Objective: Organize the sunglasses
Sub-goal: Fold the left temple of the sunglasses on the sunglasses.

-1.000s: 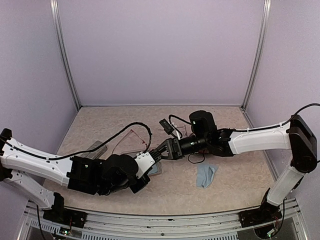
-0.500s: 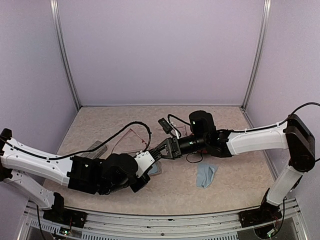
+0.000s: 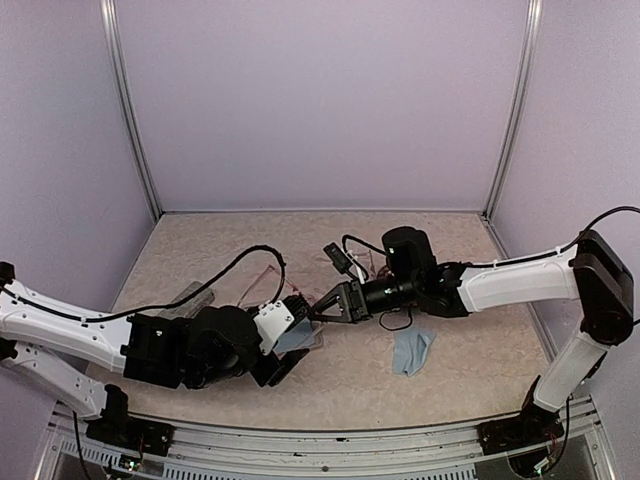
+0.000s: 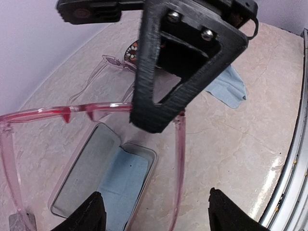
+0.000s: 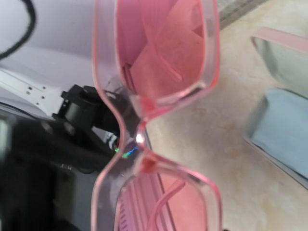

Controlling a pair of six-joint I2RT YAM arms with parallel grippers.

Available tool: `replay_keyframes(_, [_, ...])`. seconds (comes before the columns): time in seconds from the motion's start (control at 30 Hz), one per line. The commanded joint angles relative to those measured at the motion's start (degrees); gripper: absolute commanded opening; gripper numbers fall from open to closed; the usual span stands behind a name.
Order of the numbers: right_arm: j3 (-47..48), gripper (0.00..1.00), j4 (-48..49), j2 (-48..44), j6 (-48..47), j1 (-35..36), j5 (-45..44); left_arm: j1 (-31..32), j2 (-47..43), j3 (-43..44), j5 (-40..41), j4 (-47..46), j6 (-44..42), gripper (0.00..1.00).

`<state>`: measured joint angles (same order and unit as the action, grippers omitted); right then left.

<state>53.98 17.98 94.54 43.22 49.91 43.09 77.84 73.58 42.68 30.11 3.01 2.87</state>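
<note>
Your right end effector is clamped on the red-pink sunglasses. It pinches them at a top corner, where one arm meets the front. The glasses are up in the air, and both of their arms are folded out.

Your left end effector is wide apart and holds nothing. One arm of the glasses points toward the gap between its fingers. The fingers do not touch it.

Right under the glasses, an open case lies on the desk. A light-blue cloth lies inside the case, at one end.

Past the right end effector, a second light-blue cloth lies on the desk. The other sunglasses, the pale clear pair, lie farther back on the desk. They are well apart from the open case.

In the top view, a grey case lies on the left side of the desk, close to your left arm.
</note>
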Motion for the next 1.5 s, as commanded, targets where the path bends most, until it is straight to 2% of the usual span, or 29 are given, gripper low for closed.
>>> replay_keyframes(0.0, [-3.3, 0.33, -1.4, -3.6, -2.3, -1.5, -1.0, -2.8, -8.3, -2.5, -4.5, -1.4, 3.0, 0.72])
replay_keyframes(0.1, [-4.8, 0.32, -1.1, -4.7, -2.6, -1.7, -0.8, -9.0, -14.0, -4.3, -9.9, -0.6, 7.3, 0.74])
replay_keyframes(0.2, [-5.8, 0.32, -0.6, -5.6, -2.7, -1.7, -0.6, -18.0, -17.8, -4.9, -16.1, 1.4, 12.4, 0.76])
replay_keyframes(0.33, [-5.8, 0.31, -0.7, -5.7, -3.1, -1.7, -0.6, -32.6, -17.0, -4.8, -30.9, 2.6, 19.2, 0.79])
replay_keyframes(0.47, [-5.3, 0.31, -1.1, -5.3, -3.6, -1.6, -0.7, -39.4, -14.9, -5.3, -41.9, -1.7, 25.7, 0.81])
replay_keyframes(0.67, [-4.6, 0.3, -1.0, -4.4, -3.9, -1.5, -0.9, -40.1, -10.7, -3.8, -49.9, -6.3, 32.5, 0.85])
replay_keyframes(0.9, [-4.1, 0.29, -0.7, -3.6, -3.9, -1.5, -1.2, -36.7, -8.0, -4.5, -50.9, -10.0, 35.2, 0.8])
replay_keyframes(1.47, [-3.9, 0.25, 0.6, -2.1, -3.8, -0.6, -0.8, -32.4, -1.1, -2.8, -53.1, -16.5, 38.1, 0.77])
